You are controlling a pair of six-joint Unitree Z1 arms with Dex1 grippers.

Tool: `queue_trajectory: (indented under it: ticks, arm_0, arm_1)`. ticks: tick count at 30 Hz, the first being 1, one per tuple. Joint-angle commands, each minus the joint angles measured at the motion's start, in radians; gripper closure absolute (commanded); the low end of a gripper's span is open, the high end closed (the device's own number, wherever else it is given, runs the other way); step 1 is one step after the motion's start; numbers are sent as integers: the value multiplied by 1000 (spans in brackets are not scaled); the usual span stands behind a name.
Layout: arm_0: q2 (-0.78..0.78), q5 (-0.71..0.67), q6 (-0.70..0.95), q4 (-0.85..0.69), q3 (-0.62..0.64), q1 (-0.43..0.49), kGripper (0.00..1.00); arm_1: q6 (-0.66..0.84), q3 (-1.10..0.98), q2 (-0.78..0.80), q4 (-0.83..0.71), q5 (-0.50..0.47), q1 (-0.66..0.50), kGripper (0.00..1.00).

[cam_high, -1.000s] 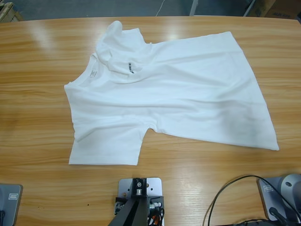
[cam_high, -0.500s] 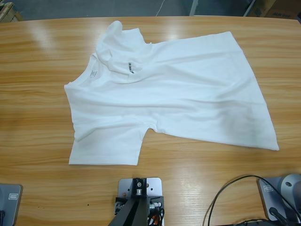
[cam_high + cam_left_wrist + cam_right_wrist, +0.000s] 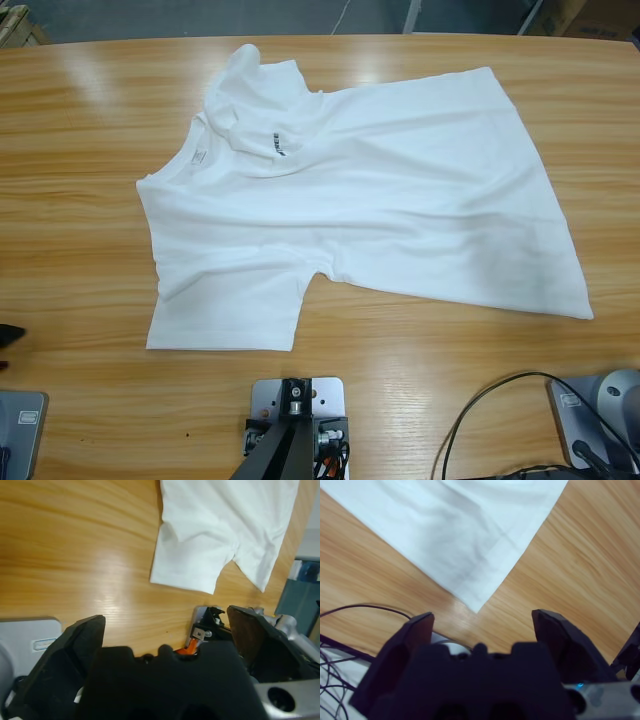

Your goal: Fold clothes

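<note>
— Far left of the high view?
— Just a small dark shape poking in at the edge, over bare wooden table. It is the left arm.

— And the left gripper?
— Seen along its own wrist view: jaws spread wide, nothing between them, hovering above bare wood. Well apart from the cloth.

— Ahead of it?
— The white T-shirt, with the near sleeve closest to the jaws, lying flat.

— Whole garment from above?
— T-shirt laid out across the middle of the table, collar to the left, body running right. Near sleeve flat and squared off at the lower left. Far sleeve crumpled and flopped back onto the chest, just beside the small dark logo. Soft creases across the body.

— Further right?
— Hem slanting down the right side, ending in a pointed hem corner near the table's front edge.

— Right gripper?
— Also parted wide and holding nothing, above the wood. Hem corner pointing toward the gap between the jaws, not touched.

— Anything beside it?
— A thin dark cable curving over the table to one side of that wrist view.
</note>
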State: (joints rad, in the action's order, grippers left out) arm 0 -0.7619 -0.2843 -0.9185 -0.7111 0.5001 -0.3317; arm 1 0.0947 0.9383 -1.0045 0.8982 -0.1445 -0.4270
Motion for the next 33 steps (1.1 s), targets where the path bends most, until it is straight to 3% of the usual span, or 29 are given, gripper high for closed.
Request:
queue_trajectory:
  ticks: [1, 7, 9, 11, 13, 16, 18, 22, 28, 33]
  arm_0:
    - [-51, -62, -53, 194, -185, -12, 36]
    - [-190, -73, -94, 412, -241, -27, 36]
    - [-344, -70, -99, 544, -242, -113, 36]
    - [-550, -4, -154, 685, -191, -308, 37]
    - [-546, 136, -239, 675, -146, -369, 58]
    - [-471, 234, -236, 468, -41, -369, 56]
    - [-430, 289, -240, 398, -50, -369, 43]
    - [-425, 309, -254, 415, -103, -404, 44]
    - [-625, 242, -285, 758, -156, -540, 46]
    - [-753, 197, -275, 1050, -307, -556, 46]
  arm_1:
    - [21, -32, -27, -114, -62, -12, 202]
    - [43, -37, -67, -139, -44, -12, 208]
    - [43, -35, -79, -142, -50, -12, 208]
    - [42, -36, -89, -147, -52, -12, 208]
    - [42, -35, -85, -143, -56, -11, 208]
    - [40, -36, -66, -136, -58, -10, 207]
    - [41, -37, -62, -136, -57, -10, 207]
    - [41, -35, -70, -136, -56, -10, 208]
    - [40, -25, -112, -136, -56, -10, 209]
    - [37, -24, -123, -139, -55, -10, 211]
